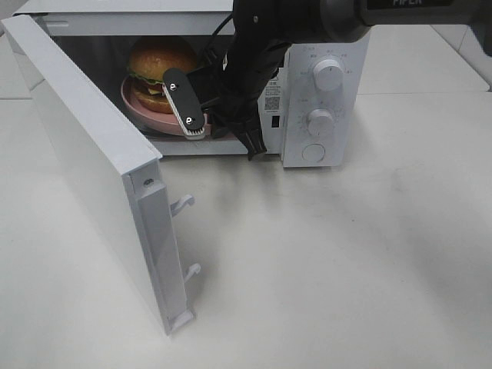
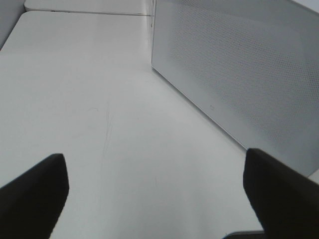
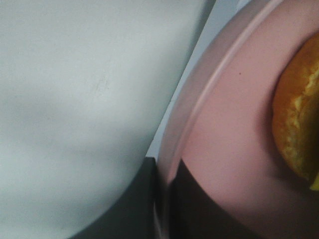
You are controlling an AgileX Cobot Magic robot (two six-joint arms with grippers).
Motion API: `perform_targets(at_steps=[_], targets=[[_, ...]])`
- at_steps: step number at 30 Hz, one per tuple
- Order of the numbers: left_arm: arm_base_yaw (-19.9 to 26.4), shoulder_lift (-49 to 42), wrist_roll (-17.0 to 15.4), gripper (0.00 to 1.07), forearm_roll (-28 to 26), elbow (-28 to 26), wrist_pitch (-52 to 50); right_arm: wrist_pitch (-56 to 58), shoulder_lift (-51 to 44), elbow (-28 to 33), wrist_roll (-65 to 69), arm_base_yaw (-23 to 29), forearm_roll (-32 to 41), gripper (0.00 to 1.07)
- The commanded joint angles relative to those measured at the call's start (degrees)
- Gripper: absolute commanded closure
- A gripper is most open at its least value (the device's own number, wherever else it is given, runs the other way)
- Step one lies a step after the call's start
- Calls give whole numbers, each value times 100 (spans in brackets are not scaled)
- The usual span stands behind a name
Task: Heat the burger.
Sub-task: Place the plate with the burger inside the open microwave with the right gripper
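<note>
The burger [image 1: 160,65], with a glossy brown bun and green lettuce, sits on a pink plate [image 1: 146,115] inside the open white microwave [image 1: 323,46]. My right gripper [image 1: 196,127] reaches into the cavity from the upper right. It is shut on the plate's near rim. The right wrist view shows its dark fingers [image 3: 134,209] clamped on the plate [image 3: 229,129] rim, with the burger [image 3: 299,124] bun at the frame's edge. My left gripper [image 2: 154,194] is open and empty above the bare table; the exterior high view does not show it.
The microwave door [image 1: 84,154] swings out to the left, toward the table's front, its latch hooks [image 1: 183,204] pointing right. Two knobs [image 1: 329,74] and a round button [image 1: 314,152] are on the right panel. A grey panel [image 2: 239,69] stands beside the left gripper.
</note>
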Motion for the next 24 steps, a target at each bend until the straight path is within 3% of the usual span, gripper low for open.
perform_targets(at_steps=[1,13,19,24], targets=[[17,-80,-6,20,-29,-6,-69,-74,74,-298,63,-46,-52,107],[17,-80,-6,20,-29,-6,-69,149,693,-1146,80,-46,-178,107],[17,-80,-6,20,-29,-6,-69,-11,808,-1209,80,-46,-189,107],[17,-80,-6,20,-29,-6,-69,-315,854,-1209,235,-46,-212,100]])
